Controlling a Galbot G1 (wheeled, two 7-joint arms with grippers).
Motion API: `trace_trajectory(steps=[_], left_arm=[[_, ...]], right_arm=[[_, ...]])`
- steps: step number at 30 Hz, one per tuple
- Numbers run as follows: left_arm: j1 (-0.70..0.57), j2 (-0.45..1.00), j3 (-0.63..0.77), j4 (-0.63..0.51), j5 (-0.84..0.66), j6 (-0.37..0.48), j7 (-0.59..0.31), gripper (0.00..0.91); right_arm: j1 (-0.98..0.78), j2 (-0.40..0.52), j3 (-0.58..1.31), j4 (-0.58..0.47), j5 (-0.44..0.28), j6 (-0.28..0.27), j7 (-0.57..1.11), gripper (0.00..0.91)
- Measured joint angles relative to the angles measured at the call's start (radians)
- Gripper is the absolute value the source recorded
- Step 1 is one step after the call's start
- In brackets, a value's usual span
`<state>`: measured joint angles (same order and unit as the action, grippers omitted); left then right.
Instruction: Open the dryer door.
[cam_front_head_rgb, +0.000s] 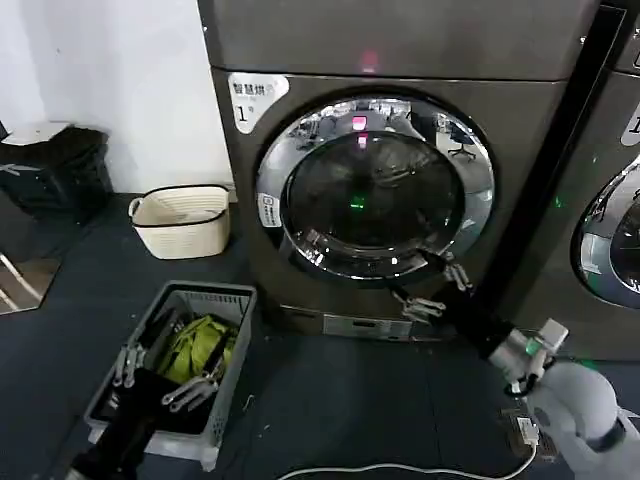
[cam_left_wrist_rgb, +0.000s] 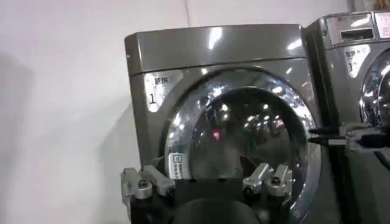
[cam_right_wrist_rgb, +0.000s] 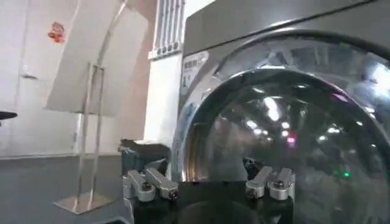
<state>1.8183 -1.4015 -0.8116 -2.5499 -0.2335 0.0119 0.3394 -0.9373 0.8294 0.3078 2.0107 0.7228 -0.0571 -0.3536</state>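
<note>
At the dryer front: dryer (cam_front_head_rgb: 400, 200) stands centre, sticker "1" (cam_front_head_rgb: 252, 100) at its upper left corner.
Dryer door: dryer door (cam_front_head_rgb: 375, 187) sits closed, chrome ring flush on the front panel, dark glass in the middle.
Right gripper: right gripper (cam_front_head_rgb: 432, 290) is at the door's lower right rim, fingers spread apart, nothing between them; contact with the chrome, cannot tell.
Left gripper: left gripper (cam_front_head_rgb: 165, 378) hangs low over the grey basket (cam_front_head_rgb: 228, 370), fingers apart, holding nothing.
Edges: second machine (cam_front_head_rgb: 610, 200) stands just beside the dryer's right side, a dark gap between them.
Open floor: dark floor (cam_front_head_rgb: 350, 400) in front of the door is bare apart from a white cable (cam_front_head_rgb: 400, 468) near the bottom edge.
Left side: cream basket (cam_front_head_rgb: 183, 220) sits by the white wall (cam_front_head_rgb: 110, 90), well apart from the door.
</note>
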Motion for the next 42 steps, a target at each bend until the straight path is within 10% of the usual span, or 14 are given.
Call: trace_trajectory(steps=[42], left_arm=[[0.007,-0.017,-0.022,-0.005,0.004,-0.009,0.023,0.907]], right_arm=[[0.508,0.214,-0.449,-0.369,-0.047,0.002,0.055,0.907]])
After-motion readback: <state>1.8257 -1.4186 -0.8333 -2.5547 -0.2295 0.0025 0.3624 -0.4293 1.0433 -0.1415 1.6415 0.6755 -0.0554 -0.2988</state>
